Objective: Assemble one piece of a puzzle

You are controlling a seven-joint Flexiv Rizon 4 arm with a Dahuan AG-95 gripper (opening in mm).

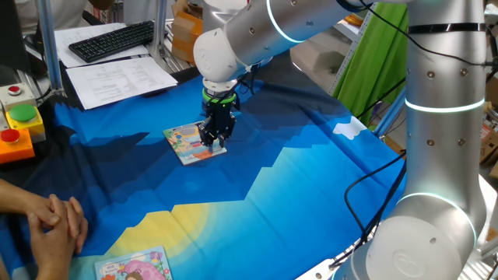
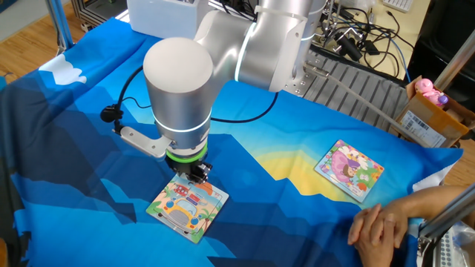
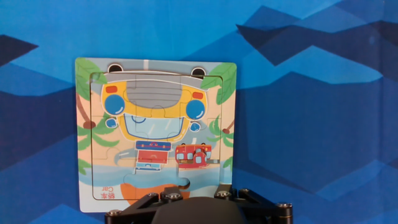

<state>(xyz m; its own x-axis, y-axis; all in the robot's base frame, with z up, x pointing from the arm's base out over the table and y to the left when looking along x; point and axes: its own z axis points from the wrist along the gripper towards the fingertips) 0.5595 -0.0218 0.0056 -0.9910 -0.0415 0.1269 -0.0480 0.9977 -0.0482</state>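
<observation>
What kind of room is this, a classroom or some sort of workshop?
Most likely a robotics lab or test bench. The robot arm stands over a puzzle, with a keyboard, a button box and loose cables around.

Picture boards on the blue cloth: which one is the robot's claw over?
The puzzle with the yellow bus, under the gripper; the pinker board lies apart.

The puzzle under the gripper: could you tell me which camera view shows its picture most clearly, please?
The hand view: the puzzle is seen face-on, only its near edge hidden by the gripper body. The other fixed view shows it small and slanted, with the gripper over one corner. In one fixed view it is tiny and partly covered.
</observation>
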